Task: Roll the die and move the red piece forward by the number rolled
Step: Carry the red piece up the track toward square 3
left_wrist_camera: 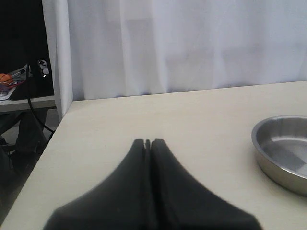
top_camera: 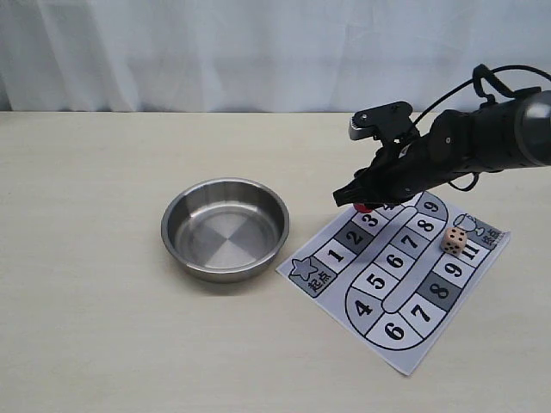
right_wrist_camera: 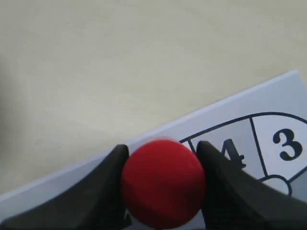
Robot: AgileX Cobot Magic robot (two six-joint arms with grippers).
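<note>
Right gripper (right_wrist_camera: 162, 149): black fingers are being closed on both sides of the small glossy red round piece (right_wrist_camera: 163, 189), by square 4 of the printed paper game board (top_camera: 405, 348).
Left gripper (left_wrist_camera: 147, 143): jaws are being pressed together, empty.
Die: the small tan wooden dotted cube (top_camera: 455, 240) is being borne by the board near square 11.
Handling: the piece is being judged light, rigid and slippery, best gripped mid-height.

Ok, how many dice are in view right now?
1. The die sits on the game board near its right edge, beside square 11, outside the steel bowl. The arm covers part of the board, so another could be hidden.
</note>
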